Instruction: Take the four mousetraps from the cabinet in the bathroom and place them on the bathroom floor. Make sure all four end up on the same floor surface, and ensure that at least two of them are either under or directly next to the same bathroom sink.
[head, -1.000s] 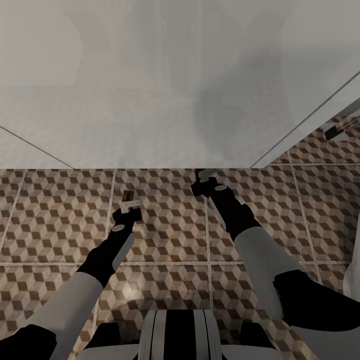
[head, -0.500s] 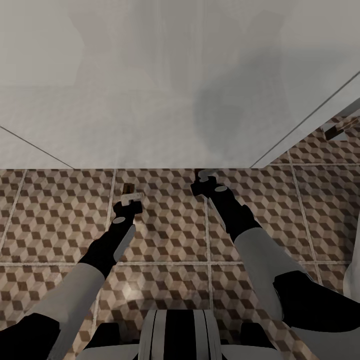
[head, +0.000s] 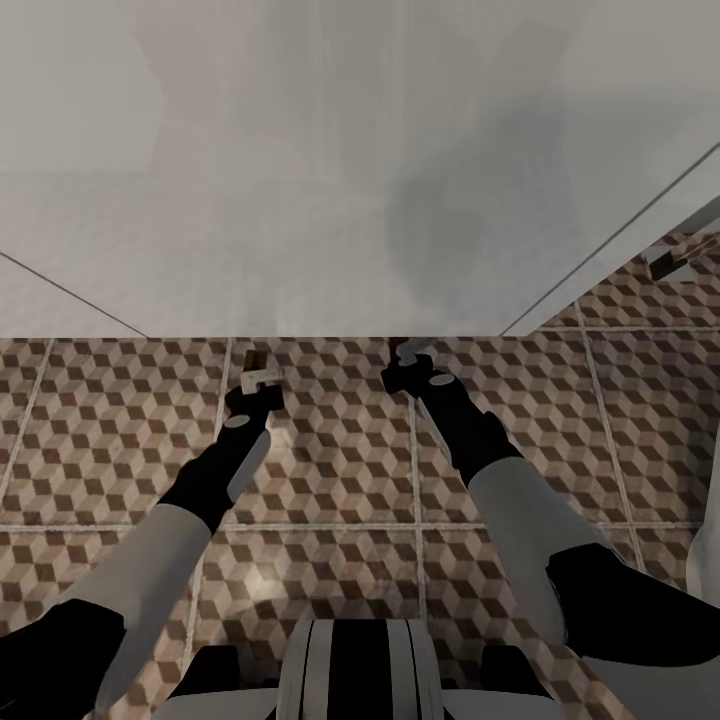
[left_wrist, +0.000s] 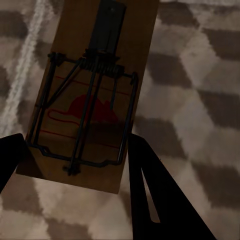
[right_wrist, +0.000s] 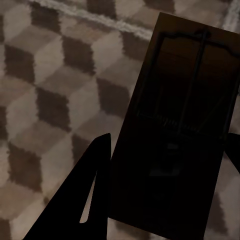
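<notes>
Right mousetrap (right_wrist: 175, 130) in shadow; far end cropped.

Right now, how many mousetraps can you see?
3. One mousetrap sits between the fingers of the left gripper, one in the right gripper, and what looks like a third lies on the tiled floor far right. Another may be hidden.

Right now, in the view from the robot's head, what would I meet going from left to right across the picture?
Left hand holding a small brown wooden mousetrap → right hand holding another mousetrap → a third brown mousetrap lying on the cube-patterned tiled floor at far right.
</notes>
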